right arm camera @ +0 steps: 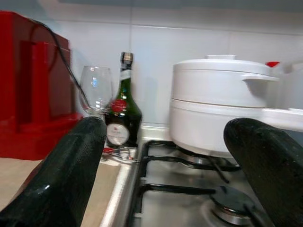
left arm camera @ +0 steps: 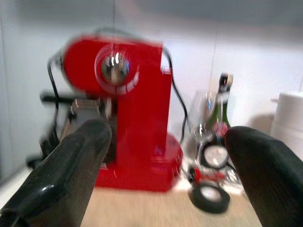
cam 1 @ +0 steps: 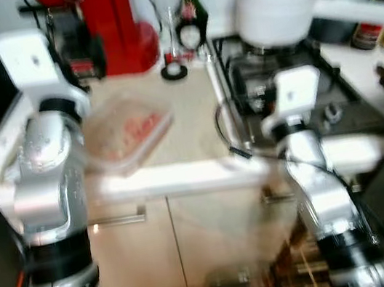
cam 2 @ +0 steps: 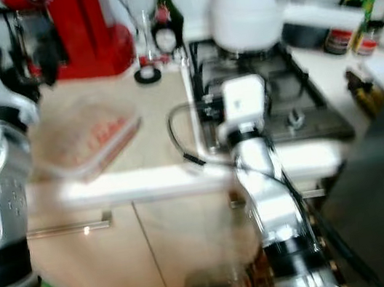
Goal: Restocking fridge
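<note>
With both the left tool [left arm camera: 165, 175] and right tool [right arm camera: 163, 170] spread and empty above the counter [cam 1: 175, 128], the robot appears to be approaching the clear food container [cam 1: 127, 132], which its left tool probably must grasp next.

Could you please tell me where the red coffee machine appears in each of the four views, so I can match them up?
Left eye view: red coffee machine at top, left of centre.
Right eye view: top left.
Left wrist view: centre, between the open jaws.
Right wrist view: at the left edge.
Shared landmark: the wine glass beside it.
</note>
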Robot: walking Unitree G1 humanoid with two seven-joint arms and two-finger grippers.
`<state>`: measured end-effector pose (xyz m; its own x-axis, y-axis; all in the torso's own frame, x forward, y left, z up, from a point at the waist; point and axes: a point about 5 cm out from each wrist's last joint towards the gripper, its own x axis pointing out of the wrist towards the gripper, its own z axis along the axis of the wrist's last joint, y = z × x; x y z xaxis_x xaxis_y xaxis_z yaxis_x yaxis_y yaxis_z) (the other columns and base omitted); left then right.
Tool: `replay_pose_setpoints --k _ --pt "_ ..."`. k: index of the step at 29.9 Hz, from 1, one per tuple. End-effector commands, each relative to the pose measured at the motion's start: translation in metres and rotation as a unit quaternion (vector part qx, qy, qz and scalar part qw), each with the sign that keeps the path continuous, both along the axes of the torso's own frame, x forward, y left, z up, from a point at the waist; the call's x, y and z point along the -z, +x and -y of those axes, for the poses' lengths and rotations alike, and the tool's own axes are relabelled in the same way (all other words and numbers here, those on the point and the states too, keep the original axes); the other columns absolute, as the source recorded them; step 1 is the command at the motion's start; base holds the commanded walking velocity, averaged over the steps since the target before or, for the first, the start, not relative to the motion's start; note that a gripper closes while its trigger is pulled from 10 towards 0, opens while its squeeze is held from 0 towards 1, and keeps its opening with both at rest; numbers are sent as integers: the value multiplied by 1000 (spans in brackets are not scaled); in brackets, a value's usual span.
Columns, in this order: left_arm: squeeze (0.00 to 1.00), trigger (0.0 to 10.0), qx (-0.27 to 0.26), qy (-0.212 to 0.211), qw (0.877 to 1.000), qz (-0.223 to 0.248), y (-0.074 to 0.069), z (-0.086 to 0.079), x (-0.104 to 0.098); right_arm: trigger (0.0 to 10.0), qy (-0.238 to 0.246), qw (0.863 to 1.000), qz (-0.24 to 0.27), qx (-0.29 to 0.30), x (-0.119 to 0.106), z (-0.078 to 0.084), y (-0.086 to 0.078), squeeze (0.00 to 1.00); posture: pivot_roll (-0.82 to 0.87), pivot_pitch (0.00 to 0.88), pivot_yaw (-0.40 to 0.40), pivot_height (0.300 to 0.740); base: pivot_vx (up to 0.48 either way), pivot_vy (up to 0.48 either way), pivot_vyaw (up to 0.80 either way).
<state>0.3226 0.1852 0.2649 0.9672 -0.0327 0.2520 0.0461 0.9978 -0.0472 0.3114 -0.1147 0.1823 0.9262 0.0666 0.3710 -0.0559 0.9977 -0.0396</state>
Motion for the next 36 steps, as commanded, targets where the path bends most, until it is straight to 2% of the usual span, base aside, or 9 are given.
replay_pose_setpoints --k 1,3,6,9,17,22,27,31,36 --pt "0 10000 -22 -22 998 -52 0 -20 6 10000 -3 1000 7 -11 -3 -6 -2 20 85 0 -30 740 0 0 0" --pt "0 10000 -31 -19 996 -87 2 -33 11 10000 -4 1000 6 -11 -3 -5 -2 20 85 0 -32 740 0 0 0" --pt "0 10000 -37 -33 993 -105 2 -50 4 10000 -5 1000 5 -12 -3 -4 -2 16 89 0 -32 740 0 0 0" --pt "0 10000 -42 -41 992 -110 0 -57 -6 10000 -7 1000 4 -12 -2 -3 -2 20 92 0 -33 740 0 0 0" --pt "0 10000 19 -83 980 -178 -10 -43 0 10000 -8 1000 0 -15 -1 -4 -2 20 102 0 -37 740 0 0 0" --pt "0 10000 39 -125 969 -208 -8 -33 9 10000 -10 1000 0 -18 -1 -5 0 20 98 0 -41 740 0 0 0" --pt "0 10000 46 -133 963 -231 -9 -29 15 10000 -10 1000 0 -17 -1 -5 1 16 96 0 -38 740 0 0 0" --pt "0 10000 43 -130 952 -275 -14 -27 25 10000 -11 1000 -3 -16 3 -4 0 20 102 0 -36 740 0 0 0" --pt "0 10000 52 -134 947 -288 -14 -21 30 10000 -13 1000 -3 -19 2 -5 1 16 102 0 -40 740 0 0 0"
